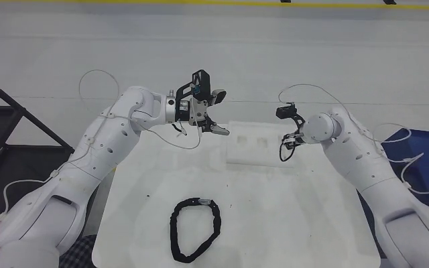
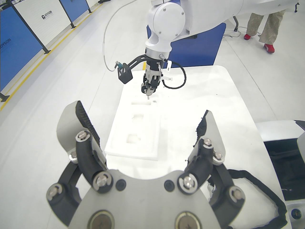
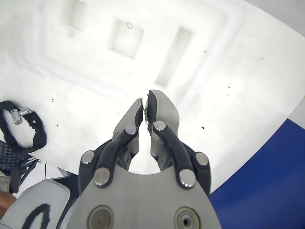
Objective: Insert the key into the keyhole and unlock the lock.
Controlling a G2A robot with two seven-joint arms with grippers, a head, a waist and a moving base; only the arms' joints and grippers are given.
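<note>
A black fabric-covered cable lock (image 1: 194,229) lies in a loop on the near part of the white table (image 1: 281,221). Its metal lock cylinder (image 3: 17,117) shows in the right wrist view. My right gripper (image 3: 144,101) is shut on a thin metal key (image 3: 144,111), hanging over the right end of a white foam tray (image 1: 258,144). The key's tip (image 2: 148,97) points down just above the tray's long recess. My left gripper (image 2: 143,110) is open and holds nothing, raised over the middle of the table's far side, beside the tray (image 2: 135,129).
The foam tray (image 3: 95,55) has three recesses; a small ring (image 3: 129,25) lies in the middle one. A blue panel (image 2: 197,48) stands behind the table's right side. A black frame (image 1: 27,127) stands left of the table.
</note>
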